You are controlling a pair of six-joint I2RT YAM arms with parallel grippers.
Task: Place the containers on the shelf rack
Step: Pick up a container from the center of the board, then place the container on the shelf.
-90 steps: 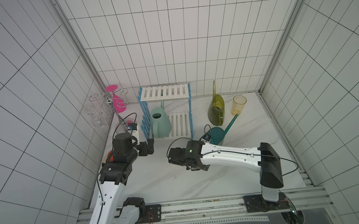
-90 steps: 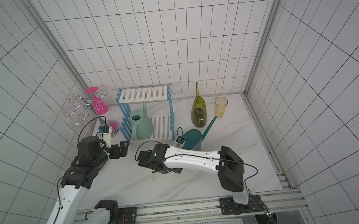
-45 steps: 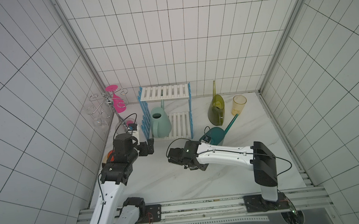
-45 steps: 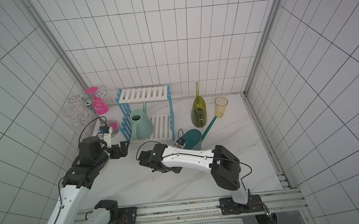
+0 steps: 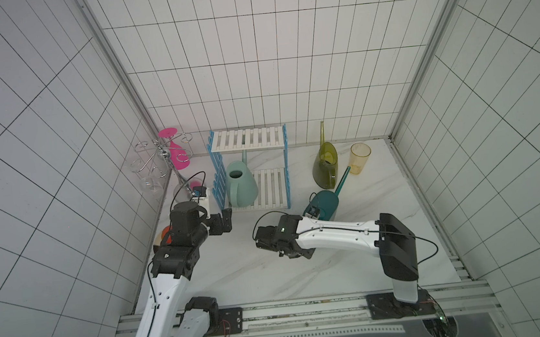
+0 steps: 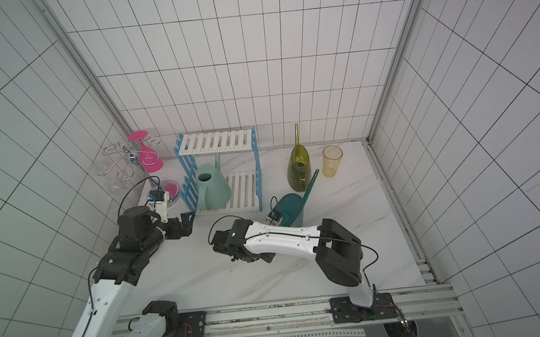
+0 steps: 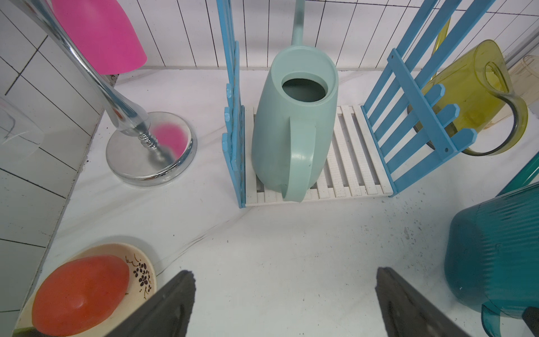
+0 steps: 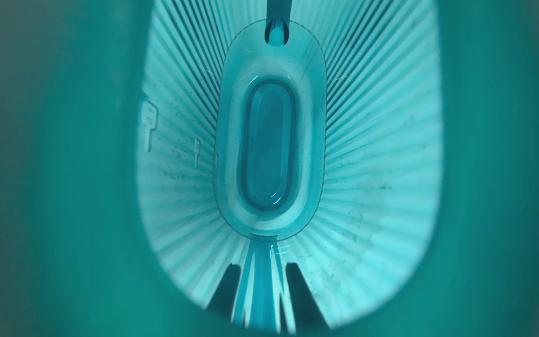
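Right gripper (image 8: pixel 261 265) pinched on handle of teal can (image 8: pixel 379 146), body straight ahead. Left gripper (image 7: pixel 284 272) gaping, short of rack (image 7: pixel 347 163).

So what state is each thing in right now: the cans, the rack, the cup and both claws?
rack: standing, top shelf bare.
mint can: upright on the lower shelf.
teal can: upright, handle gripped.
olive can: upright on the table.
cup: upright on the table.
left gripper: open, empty.
right gripper: shut on the teal can's handle.
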